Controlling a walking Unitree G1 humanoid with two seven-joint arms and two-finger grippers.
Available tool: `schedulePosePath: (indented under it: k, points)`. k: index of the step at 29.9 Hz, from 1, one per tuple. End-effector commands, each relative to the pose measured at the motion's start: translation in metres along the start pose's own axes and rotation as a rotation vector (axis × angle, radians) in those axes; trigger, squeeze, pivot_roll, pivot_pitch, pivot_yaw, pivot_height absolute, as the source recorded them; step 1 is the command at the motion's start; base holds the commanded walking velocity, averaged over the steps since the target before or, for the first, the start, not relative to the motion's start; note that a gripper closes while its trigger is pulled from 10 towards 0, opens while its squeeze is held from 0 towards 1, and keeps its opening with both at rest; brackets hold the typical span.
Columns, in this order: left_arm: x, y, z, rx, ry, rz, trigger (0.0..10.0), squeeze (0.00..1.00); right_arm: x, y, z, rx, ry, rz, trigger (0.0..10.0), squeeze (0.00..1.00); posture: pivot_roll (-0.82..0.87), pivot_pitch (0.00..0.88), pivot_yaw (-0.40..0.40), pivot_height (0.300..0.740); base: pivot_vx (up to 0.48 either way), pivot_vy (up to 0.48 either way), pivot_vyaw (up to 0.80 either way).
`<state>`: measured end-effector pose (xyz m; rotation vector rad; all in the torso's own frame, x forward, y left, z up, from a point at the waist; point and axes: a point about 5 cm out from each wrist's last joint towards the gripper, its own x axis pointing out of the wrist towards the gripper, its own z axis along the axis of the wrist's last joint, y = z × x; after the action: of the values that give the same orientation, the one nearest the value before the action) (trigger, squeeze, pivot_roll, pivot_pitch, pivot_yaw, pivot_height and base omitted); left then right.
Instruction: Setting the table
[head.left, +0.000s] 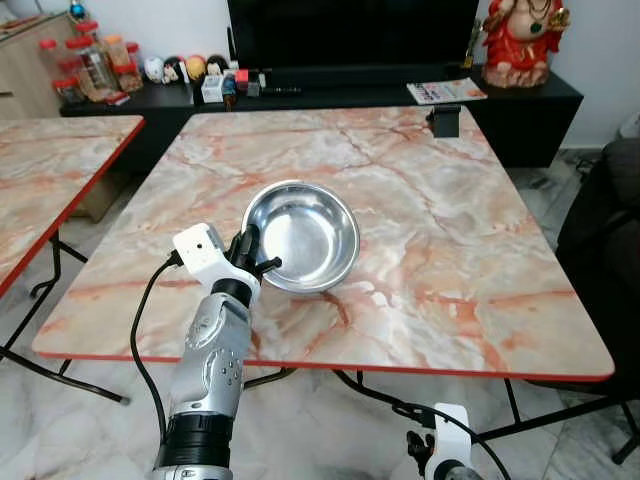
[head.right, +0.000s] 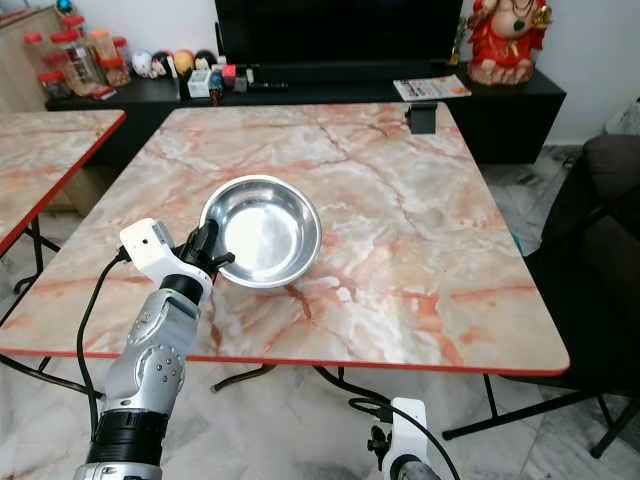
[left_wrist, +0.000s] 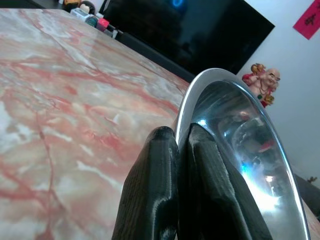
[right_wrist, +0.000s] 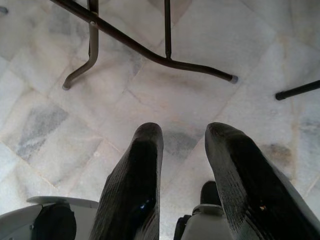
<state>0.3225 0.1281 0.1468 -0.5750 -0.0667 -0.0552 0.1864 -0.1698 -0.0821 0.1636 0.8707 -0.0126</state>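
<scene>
Steel bowl (head.left: 303, 236) is pinched at its near-left rim by the left gripper (head.left: 258, 262), fingers pressed together on it, near the marble table's (head.left: 480, 290) front edge. Open tabletop is seen all around. Right gripper (right_wrist: 184, 150) is hung over floor tiles (right_wrist: 45, 110), fingers spread.

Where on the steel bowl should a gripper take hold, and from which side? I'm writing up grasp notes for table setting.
Best the thin rim, one finger inside and one outside, coming from the near left edge. The steel bowl is held tilted above the table with smooth walls too wide to span. The left gripper is already pinched on that rim this way; the right gripper hangs open over the floor.
</scene>
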Motion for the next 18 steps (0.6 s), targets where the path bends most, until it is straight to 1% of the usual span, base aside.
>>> schedulePosePath:
  k: [1,2,5,6,7,9,13,18]
  points:
    - [0.003,-0.002,-0.002,0.006,0.031,0.001,10.0,0.00,0.000,-0.001,0.000,0.008,0.000,-0.004,10.0,0.00,-0.14,0.000,0.053,0.740,0.000,0.000,0.00]
    - [0.004,-0.001,-0.003,-0.001,0.034,0.012,10.0,0.00,0.000,-0.001,-0.001,0.009,0.000,-0.004,10.0,0.00,-0.14,0.000,0.053,0.740,0.000,0.000,0.00]
    - [0.007,0.001,-0.005,-0.085,0.063,0.086,10.0,0.00,0.000,-0.001,-0.001,0.010,0.000,-0.005,10.0,0.00,-0.14,0.000,0.052,0.740,0.000,0.000,0.00]
    - [0.009,0.002,-0.006,-0.101,0.073,0.099,10.0,0.00,0.000,-0.001,-0.001,0.009,0.000,-0.005,10.0,0.00,-0.14,0.000,0.052,0.740,0.000,0.000,0.00]
    - [0.011,-0.001,-0.009,-0.119,0.101,0.114,10.0,0.00,0.000,-0.001,-0.001,0.010,0.001,-0.006,10.0,0.00,-0.14,0.000,0.052,0.740,0.000,0.000,0.00]
    - [0.012,-0.003,-0.011,-0.157,0.105,0.113,10.0,0.00,0.000,-0.001,-0.001,0.010,0.001,-0.005,10.0,0.00,-0.14,0.000,0.052,0.740,0.000,0.000,0.00]
    - [0.016,-0.012,-0.014,-0.164,0.113,0.097,10.0,0.00,0.000,-0.001,0.000,0.010,0.000,-0.004,10.0,0.00,-0.14,0.000,0.049,0.740,0.000,0.000,0.00]
    - [0.021,-0.012,-0.019,-0.156,0.135,0.158,10.0,0.00,0.000,-0.001,0.000,0.006,0.002,-0.002,10.0,0.00,-0.14,0.000,0.048,0.740,0.000,0.000,0.00]
